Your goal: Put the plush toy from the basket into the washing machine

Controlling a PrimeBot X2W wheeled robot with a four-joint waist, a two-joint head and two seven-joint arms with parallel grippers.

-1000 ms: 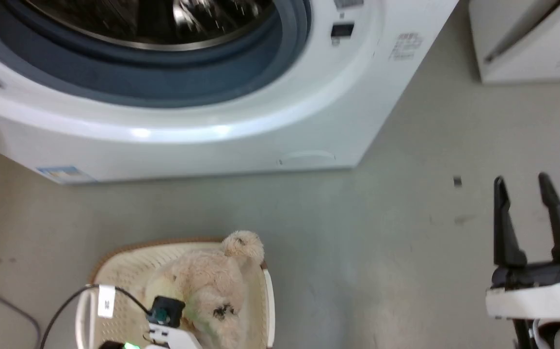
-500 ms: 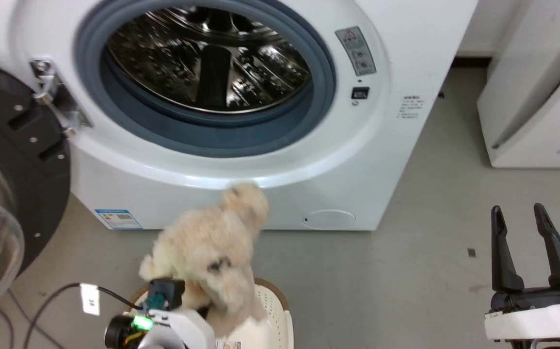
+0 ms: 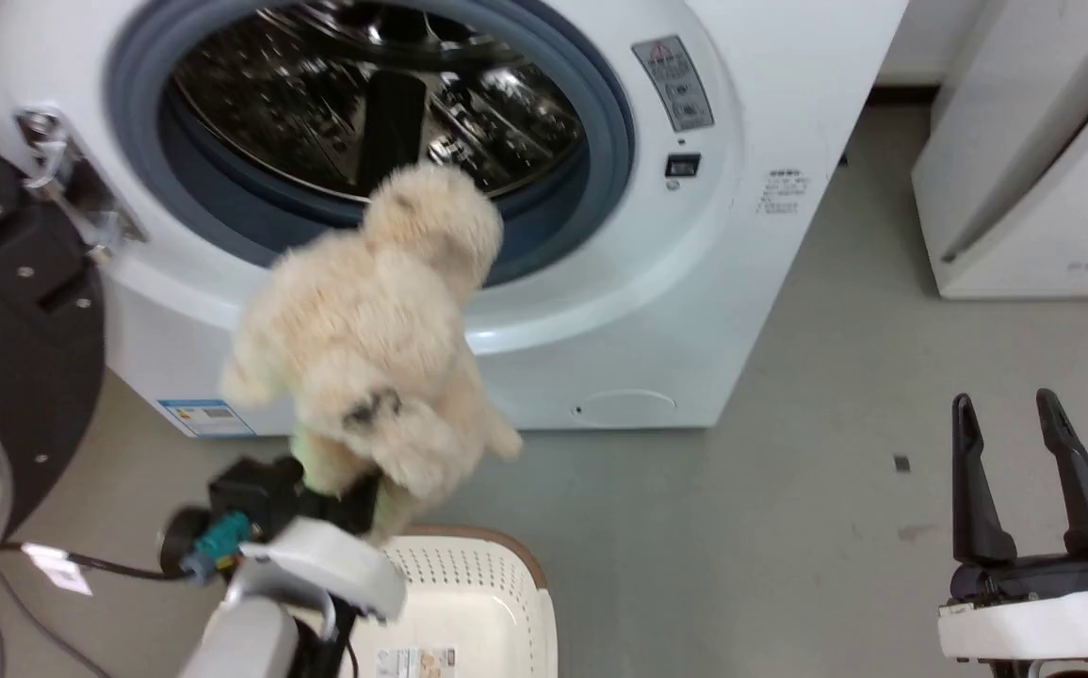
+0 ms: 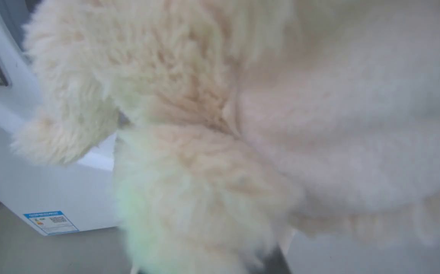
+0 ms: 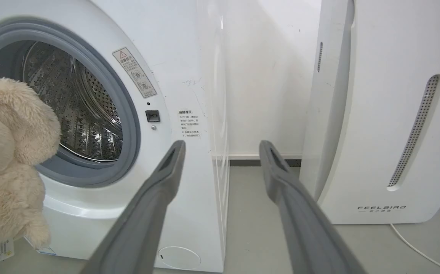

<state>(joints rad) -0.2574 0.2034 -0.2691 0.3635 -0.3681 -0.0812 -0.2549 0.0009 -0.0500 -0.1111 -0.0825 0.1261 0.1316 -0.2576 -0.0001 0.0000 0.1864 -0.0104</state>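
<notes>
The shaggy cream plush toy (image 3: 379, 330) hangs in the air in front of the washing machine (image 3: 751, 245), its top above the lower rim of the grey porthole seal (image 3: 605, 122). My left gripper (image 3: 341, 490) is shut on the toy's lower part, fingers buried in fur; the left wrist view shows the plush toy (image 4: 242, 125) up close. The basket (image 3: 506, 603) lies on the floor below, with its paper label showing. My right gripper (image 3: 1010, 414) stands open and holds nothing at the lower right; the right wrist view shows its fingers (image 5: 155, 198) apart, and the plush toy (image 5: 10, 152) before the drum.
The machine's black-rimmed glass door (image 3: 7, 348) hangs open at the left. A white FEELAIR appliance (image 5: 387, 114) stands to the right of the washer. A black cable (image 3: 120, 565) runs from my left wrist. Grey floor lies between the washer and my right gripper.
My left gripper has lifted the plush toy out of the basket and up past the porthole's lower rim. The head camera tilted up. The right gripper stayed open.
</notes>
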